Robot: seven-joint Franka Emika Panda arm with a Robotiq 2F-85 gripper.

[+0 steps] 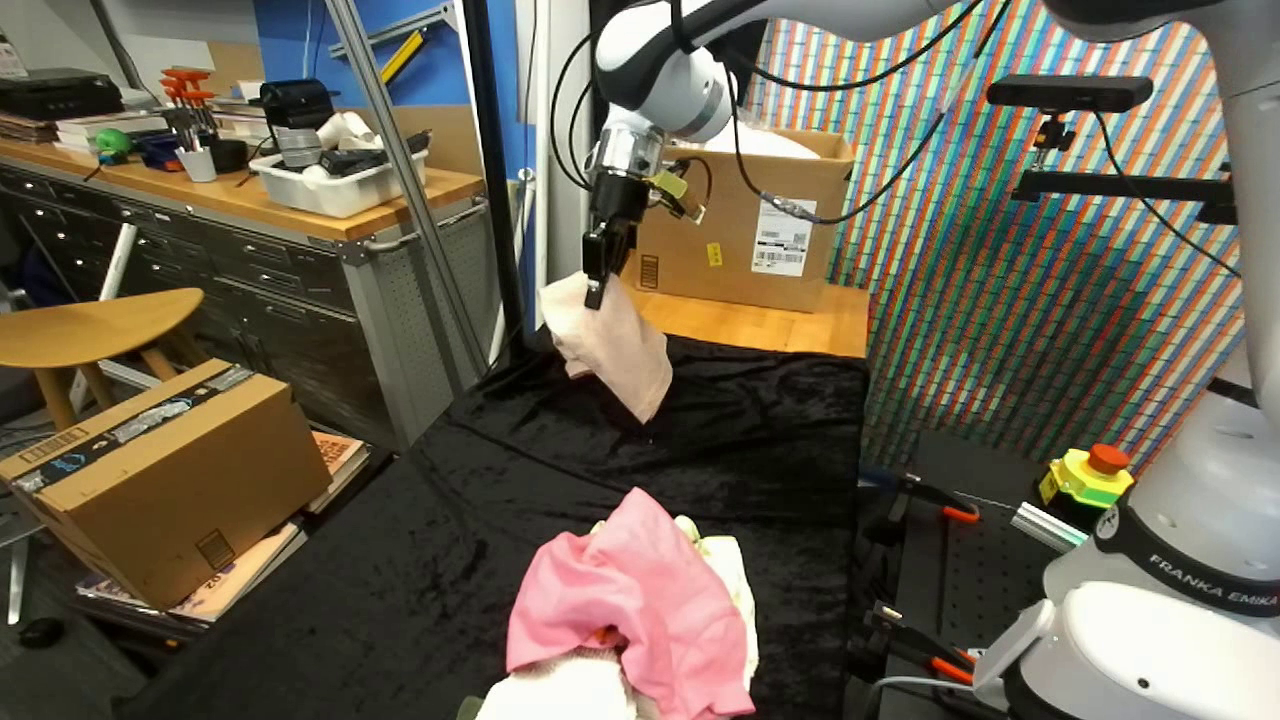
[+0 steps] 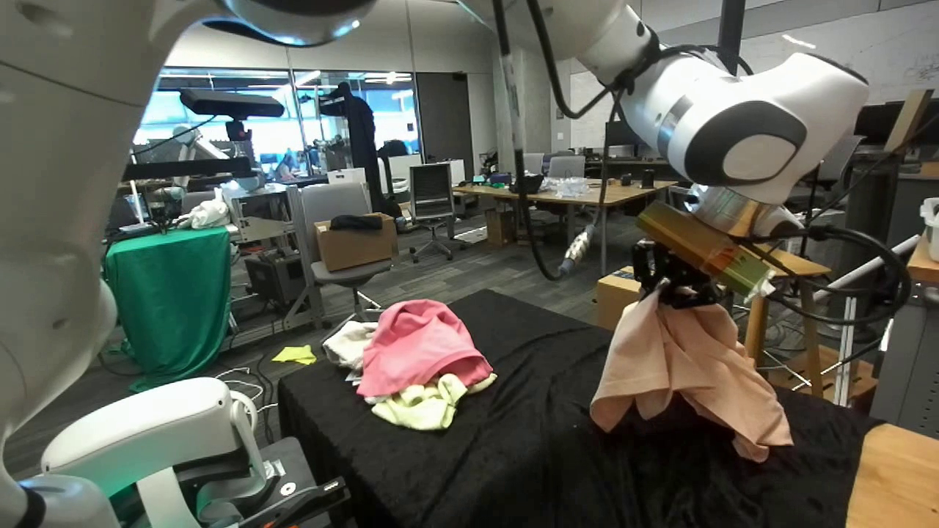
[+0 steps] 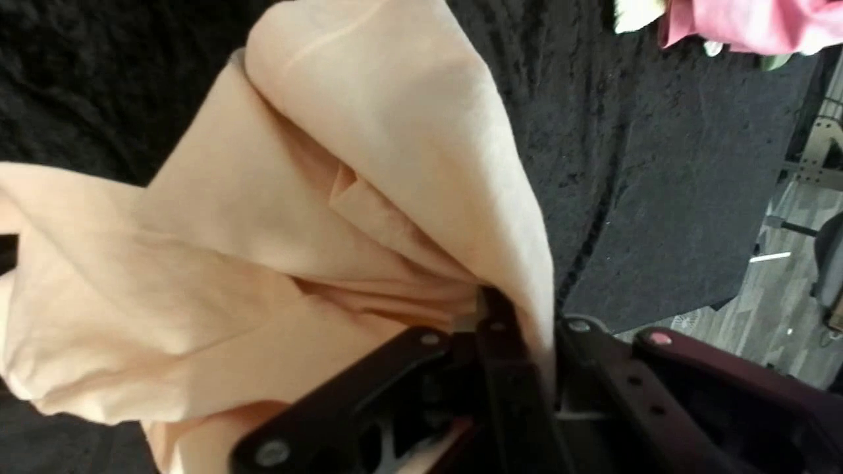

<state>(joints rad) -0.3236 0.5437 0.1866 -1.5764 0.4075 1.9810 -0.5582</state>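
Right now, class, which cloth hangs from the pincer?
The peach cloth: the pincer clamps its gathered top, while the pink cloth, pale green cloth and white cloth lie heaped on the black cover.

We see a gripper (image 2: 666, 287) pinching a hanging peach cloth (image 2: 686, 359). A pink-topped cloth pile (image 2: 422, 348) sits on black fabric (image 2: 528, 389).

Both ext. views bright; bkgd windows (image 2: 271, 136) glaring; wrist view softer, peach cloth (image 3: 408, 131) prob. blurred.
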